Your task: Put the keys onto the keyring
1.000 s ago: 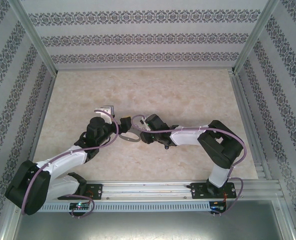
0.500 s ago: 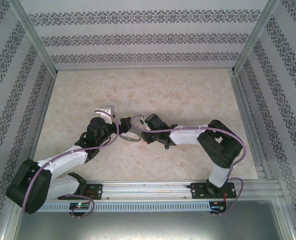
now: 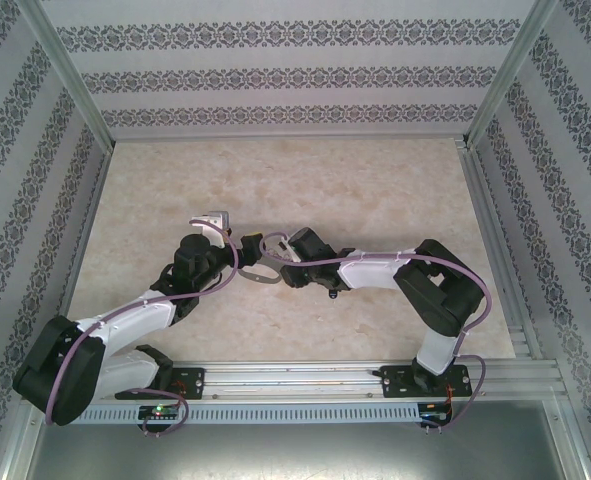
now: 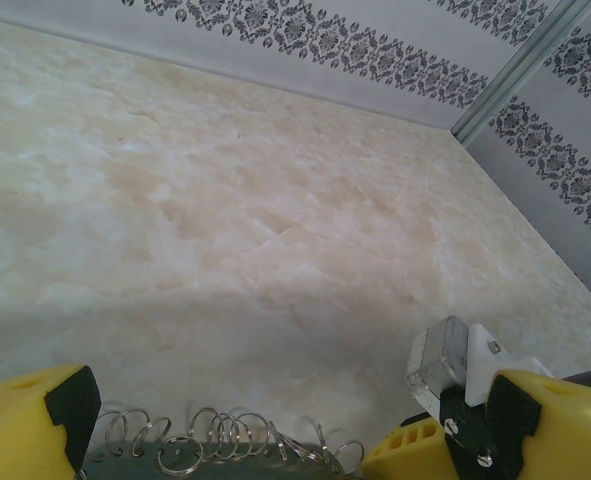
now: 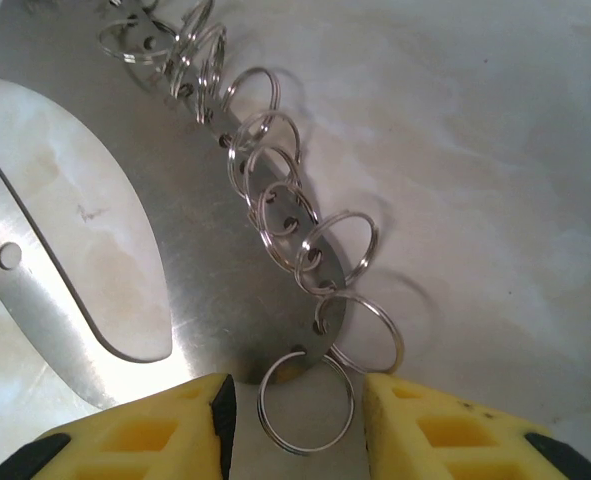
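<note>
Half-parted on the right gripper [image 5: 295, 415], yellow pads [image 5: 145, 430] flanking, not pinching, the last split ring [image 5: 307, 405] of the keyring [image 5: 205, 230]. Spread wide on the left gripper [image 4: 250, 435], with the grey plate's row of silvery rings between its tips. Sits near the middle of the marble table [image 4: 275, 250], between both grippers.

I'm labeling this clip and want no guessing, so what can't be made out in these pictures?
Right wrist view: the top edge cuts off the keyring and its farthest rings.
Left wrist view: the bottom edge cuts off the keyring.
Top view: the right arm overlaps the keyring; the rings are too small to count.
</note>
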Motion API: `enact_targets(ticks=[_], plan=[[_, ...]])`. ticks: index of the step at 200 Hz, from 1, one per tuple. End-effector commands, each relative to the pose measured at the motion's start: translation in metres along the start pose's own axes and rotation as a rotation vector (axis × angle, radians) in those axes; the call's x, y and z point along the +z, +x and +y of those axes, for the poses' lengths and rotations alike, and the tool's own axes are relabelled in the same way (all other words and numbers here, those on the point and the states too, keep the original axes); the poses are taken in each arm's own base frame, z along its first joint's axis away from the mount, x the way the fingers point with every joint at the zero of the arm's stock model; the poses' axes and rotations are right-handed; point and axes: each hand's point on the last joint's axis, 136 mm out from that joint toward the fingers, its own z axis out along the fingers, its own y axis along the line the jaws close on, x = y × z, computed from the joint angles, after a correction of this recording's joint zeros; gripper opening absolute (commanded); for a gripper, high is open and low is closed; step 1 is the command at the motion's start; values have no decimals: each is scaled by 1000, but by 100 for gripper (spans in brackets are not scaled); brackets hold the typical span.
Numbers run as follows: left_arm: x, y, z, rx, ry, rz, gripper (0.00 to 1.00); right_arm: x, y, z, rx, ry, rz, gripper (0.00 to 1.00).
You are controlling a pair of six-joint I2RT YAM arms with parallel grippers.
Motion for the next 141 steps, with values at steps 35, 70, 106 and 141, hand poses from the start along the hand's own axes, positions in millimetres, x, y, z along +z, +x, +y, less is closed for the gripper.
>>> enact_targets(ticks=[35,70,106,141], plan=[[1,-3,-4,-18,30,-21,100,2,0,-12,-109,125,29,40],[1,-2,-5,-22,34,-22,100,7,-2,-10,-149,157,38,38],[2,-3,-5,-24,38,-25,100,10,-5,-9,-162,169,35,31],[1,-4,-6,-23,39,-27,100,6,-5,-9,-166,171,34,18]])
